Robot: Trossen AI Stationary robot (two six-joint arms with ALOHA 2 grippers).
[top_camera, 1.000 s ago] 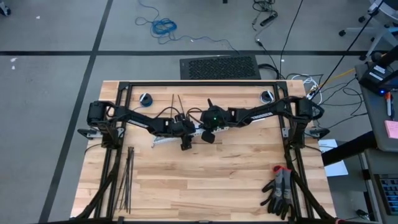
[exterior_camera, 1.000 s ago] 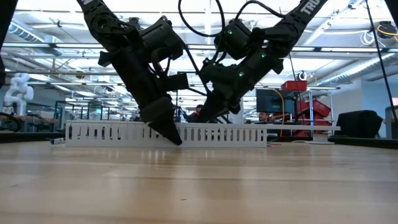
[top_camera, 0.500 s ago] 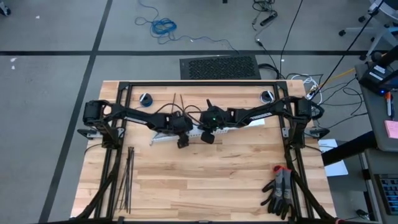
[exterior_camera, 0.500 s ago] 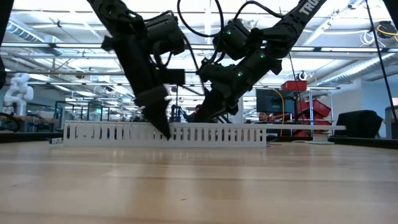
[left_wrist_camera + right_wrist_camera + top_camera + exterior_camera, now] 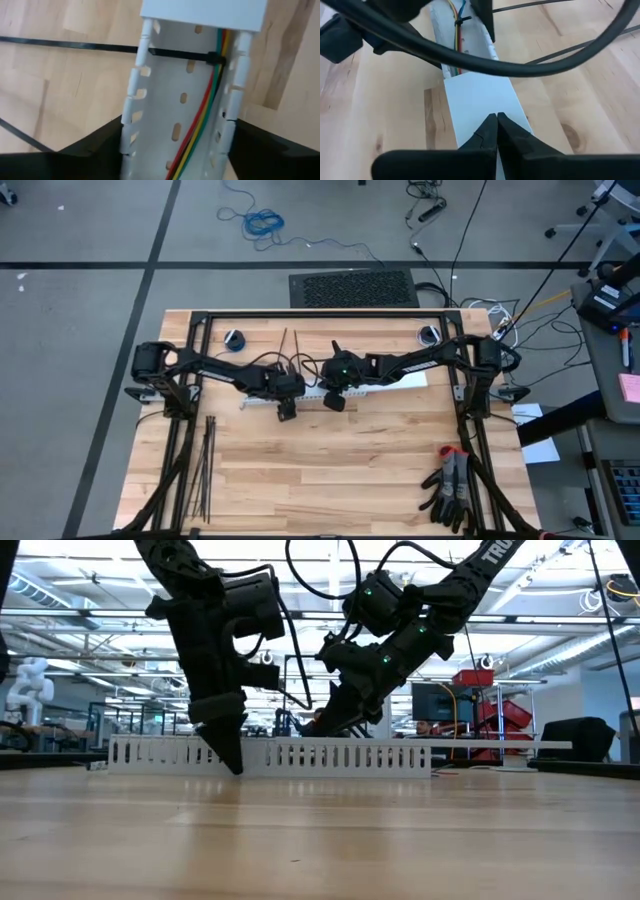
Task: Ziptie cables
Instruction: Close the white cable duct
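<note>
The wooden counter [image 5: 330, 470] carries a long white slotted channel [image 5: 270, 756] lying across the middle of the frame in the high view, with both arms meeting over it. A spare bunch of zipties [image 5: 204, 475] lies at the lower left of that view, well apart from the work, and a pair of gloves [image 5: 450, 488] sits at the lower right.

The main change is in the left arm. Over the last second the left gripper [image 5: 286, 408] has slid along the channel toward the left of the frame; in the low view it was near the channel's middle and now stands close to its left part, pointing down. Its fingers [image 5: 90, 145] are spread apart, straddling the channel on either side, and appear to hold nothing.

The right gripper [image 5: 496, 131] has not moved. Its fingers are pressed together, tips resting on the channel's white cover [image 5: 480, 100].

The cables [image 5: 207, 110], seen here as red, green and yellow wires, run inside the open channel. One ziptie [image 5: 180, 54] is already cinched around them just below the cover, and another farther along. That suggests two ties are done, and the left arm is likely repositioning for the next step.
</note>
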